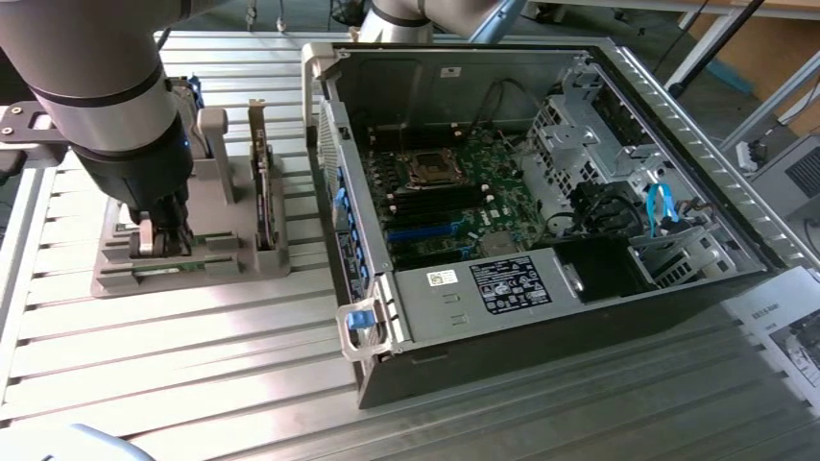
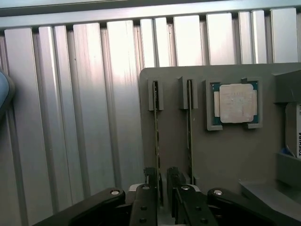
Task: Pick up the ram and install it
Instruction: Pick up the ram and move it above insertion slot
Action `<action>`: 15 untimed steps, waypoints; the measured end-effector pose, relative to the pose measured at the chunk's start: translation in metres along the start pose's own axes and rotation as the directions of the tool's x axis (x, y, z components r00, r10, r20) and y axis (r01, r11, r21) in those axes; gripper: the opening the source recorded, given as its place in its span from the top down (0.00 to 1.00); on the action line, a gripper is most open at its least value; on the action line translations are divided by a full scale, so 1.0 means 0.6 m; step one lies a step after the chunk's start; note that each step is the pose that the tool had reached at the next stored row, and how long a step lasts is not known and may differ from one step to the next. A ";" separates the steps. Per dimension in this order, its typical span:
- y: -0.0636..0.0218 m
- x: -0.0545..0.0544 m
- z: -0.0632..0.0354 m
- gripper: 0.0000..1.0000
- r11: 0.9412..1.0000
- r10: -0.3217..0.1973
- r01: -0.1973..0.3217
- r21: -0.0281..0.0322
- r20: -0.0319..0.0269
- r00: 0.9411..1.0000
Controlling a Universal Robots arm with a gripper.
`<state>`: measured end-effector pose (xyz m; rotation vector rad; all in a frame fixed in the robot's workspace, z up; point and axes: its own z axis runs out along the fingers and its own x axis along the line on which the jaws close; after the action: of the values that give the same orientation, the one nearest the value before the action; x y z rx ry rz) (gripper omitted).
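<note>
Over the grey slotted holder (image 2: 225, 155), the gripper (image 2: 162, 176) stands open astride the thin ram (image 2: 156, 127).

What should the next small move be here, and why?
Probably close the jaws. They stand open astride one ram stick, upright in its slot in the grey holder; the twin stick sits outside the gap. Nothing is gripped yet, so lifting now would leave it behind.
</note>
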<state>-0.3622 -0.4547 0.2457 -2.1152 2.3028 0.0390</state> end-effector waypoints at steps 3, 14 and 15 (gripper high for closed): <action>0.000 0.000 0.005 0.76 1.000 0.000 0.000 0.000 0.000 1.000; 0.000 0.001 0.021 0.76 1.000 0.000 0.000 0.000 0.000 1.000; 0.000 0.001 0.023 0.76 1.000 0.000 0.000 0.000 0.000 1.000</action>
<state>-0.3622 -0.4547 0.2319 -2.1152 2.3029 0.0390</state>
